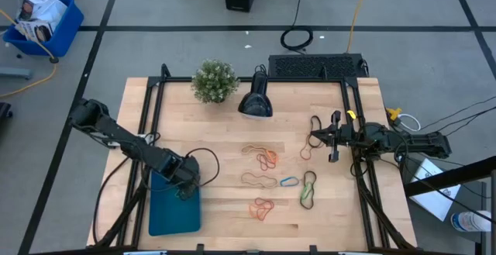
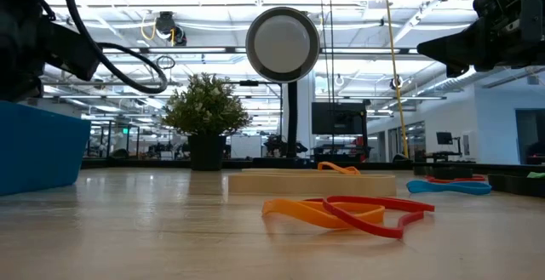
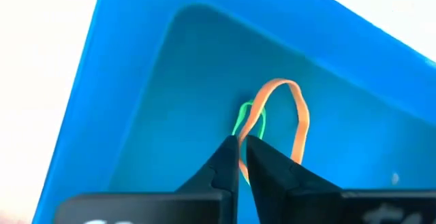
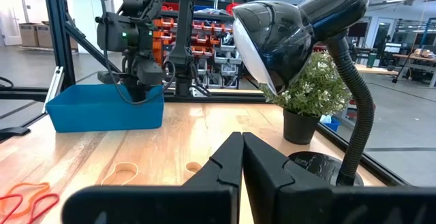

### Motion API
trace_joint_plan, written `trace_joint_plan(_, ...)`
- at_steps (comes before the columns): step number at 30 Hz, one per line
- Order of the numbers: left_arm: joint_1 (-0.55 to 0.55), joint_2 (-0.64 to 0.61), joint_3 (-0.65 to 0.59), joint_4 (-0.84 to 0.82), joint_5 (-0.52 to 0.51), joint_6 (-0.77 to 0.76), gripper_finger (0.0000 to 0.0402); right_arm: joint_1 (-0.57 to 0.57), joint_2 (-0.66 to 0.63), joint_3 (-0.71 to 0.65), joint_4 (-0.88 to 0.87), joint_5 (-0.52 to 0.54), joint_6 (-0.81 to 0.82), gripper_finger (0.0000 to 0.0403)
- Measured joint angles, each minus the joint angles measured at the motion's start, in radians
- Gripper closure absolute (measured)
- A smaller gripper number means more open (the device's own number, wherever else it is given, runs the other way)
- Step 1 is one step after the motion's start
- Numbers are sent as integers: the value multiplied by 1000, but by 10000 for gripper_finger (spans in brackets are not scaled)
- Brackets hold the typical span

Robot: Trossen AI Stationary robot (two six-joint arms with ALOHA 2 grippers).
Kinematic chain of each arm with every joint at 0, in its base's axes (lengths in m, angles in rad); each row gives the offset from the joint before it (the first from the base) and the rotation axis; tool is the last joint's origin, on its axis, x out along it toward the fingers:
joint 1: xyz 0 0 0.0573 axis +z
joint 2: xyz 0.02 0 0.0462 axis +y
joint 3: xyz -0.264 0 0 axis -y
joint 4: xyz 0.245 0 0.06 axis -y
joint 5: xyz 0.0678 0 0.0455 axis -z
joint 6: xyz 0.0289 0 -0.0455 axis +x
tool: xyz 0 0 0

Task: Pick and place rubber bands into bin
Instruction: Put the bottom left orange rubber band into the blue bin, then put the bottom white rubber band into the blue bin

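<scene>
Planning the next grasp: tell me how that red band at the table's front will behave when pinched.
The red band lies kinked and draped over an orange band, so it is probably floppy and light. Being crossed, the two may lift together. It looks flat, unlikely to roll.

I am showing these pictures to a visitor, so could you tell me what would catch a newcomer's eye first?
Probably the left gripper lowered into the teal bin at the table's front left, with an orange rubber band and a green one at its fingertips. Next, the loose rubber bands scattered mid-table, and the black desk lamp beside the small potted plant at the back. The right gripper waits, shut, at the right.
</scene>
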Motion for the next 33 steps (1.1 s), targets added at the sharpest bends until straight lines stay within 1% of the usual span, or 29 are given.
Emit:
trace_joint_plan(5, 0, 0, 0, 0, -10, -16, 351, 0, 0, 0, 1, 0, 0, 399)
trace_joint_plan(9, 0, 0, 0, 0, -28, -35, 329, 0, 0, 0, 4, 0, 0, 399)
trace_joint_plan(12, 0, 0, 0, 0, -28, -19, 308, 0, 0, 0, 4, 0, 0, 399)
trace_joint_plan(16, 0, 0, 0, 0, -27, 56, 284, 0, 0, 0, 5, 0, 0, 399)
trace_joint_plan(20, 0, -14, 0, -3, -27, 58, 275, 0, 0, 0, 34, 0, 0, 399)
trace_joint_plan(22, 0, -31, 0, -3, -32, 74, 275, 0, 0, 0, 53, 0, 0, 399)
trace_joint_plan(25, 0, -71, 0, -3, -68, 94, 275, 0, 0, 0, 78, 0, 1, 399)
trace_joint_plan(28, 0, -121, 0, 1, -104, 109, 275, 0, 0, 0, 82, 0, 1, 399)
trace_joint_plan(32, 0, -197, 0, 24, -109, 137, 274, 0, 0, 0, 83, 0, 1, 399)
trace_joint_plan(33, 0, -219, 0, 33, -125, 139, 275, 0, 0, 0, 88, 0, 1, 399)
